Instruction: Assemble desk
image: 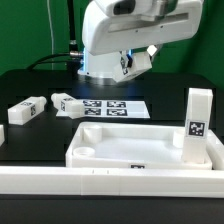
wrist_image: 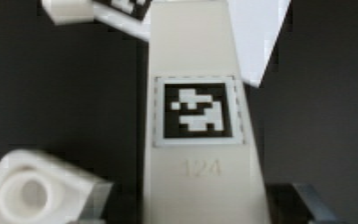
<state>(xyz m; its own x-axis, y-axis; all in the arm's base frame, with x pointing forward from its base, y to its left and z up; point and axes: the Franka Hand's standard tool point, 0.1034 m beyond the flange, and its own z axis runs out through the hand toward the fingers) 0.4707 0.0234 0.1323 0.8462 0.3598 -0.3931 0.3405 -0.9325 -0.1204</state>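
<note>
Gripper point(image: 136, 63) aloft, apparently clamped on leg point(wrist_image: 197, 110); upright leg point(image: 198, 120) stands in slab point(image: 110, 150). Next: carry to free socket, align vertical.

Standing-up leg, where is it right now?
In the exterior view, the upright leg stands at the desk slab's near corner on the exterior view's right, just beyond the long white rail.

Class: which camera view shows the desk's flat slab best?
The exterior view: the whole rimmed slab lies in sight, a leg upright on it at the exterior view's right. The wrist view is filled by a tagged leg; a white piece with a round hole may be the slab, unclear.
</note>
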